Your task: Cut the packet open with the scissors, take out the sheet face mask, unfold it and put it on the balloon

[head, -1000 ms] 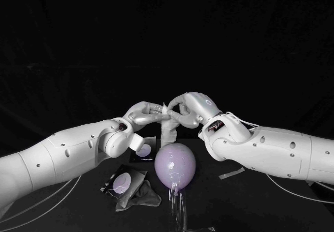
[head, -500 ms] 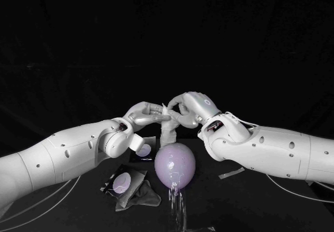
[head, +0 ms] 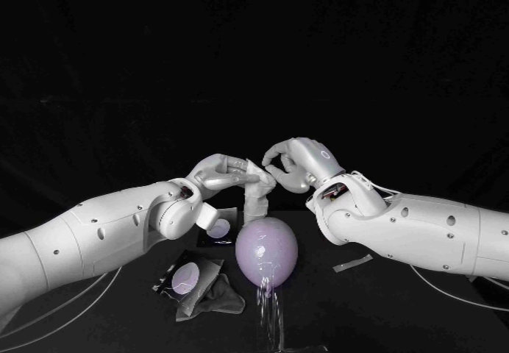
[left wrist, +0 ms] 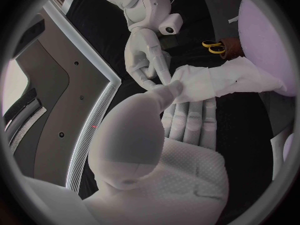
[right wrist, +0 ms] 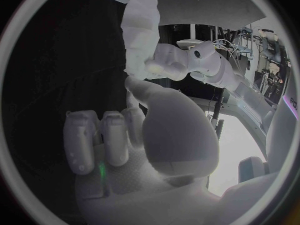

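Note:
The white sheet face mask (head: pixel 254 197) hangs as a folded strip, its lower end on top of the pale purple balloon (head: pixel 265 250). My left hand (head: pixel 225 175) pinches the mask's top from the left; in the left wrist view its thumb presses the mask (left wrist: pixel 212 82) against its fingers. My right hand (head: pixel 294 163) is at the mask's top from the right, fingers curled, thumb tip at the mask's end (right wrist: pixel 139 40). The cut-open packet (head: pixel 189 281) lies flat on the table left of the balloon. The yellow-handled scissors (left wrist: pixel 215 47) lie right of the balloon (left wrist: pixel 265 35).
A crumpled dark wrapper (head: pixel 218 298) lies against the packet. A second small packet (head: pixel 220 229) stands behind my left wrist. A cut-off strip (head: pixel 353 263) lies right of the balloon. A clear shiny stand (head: pixel 268 309) runs down below the balloon. Cables (head: pixel 446 294) trail under both arms.
My right hand has shifted slightly right and up, and the mask's upright tip between the two hands has come down. The left hand and the balloon stay put.

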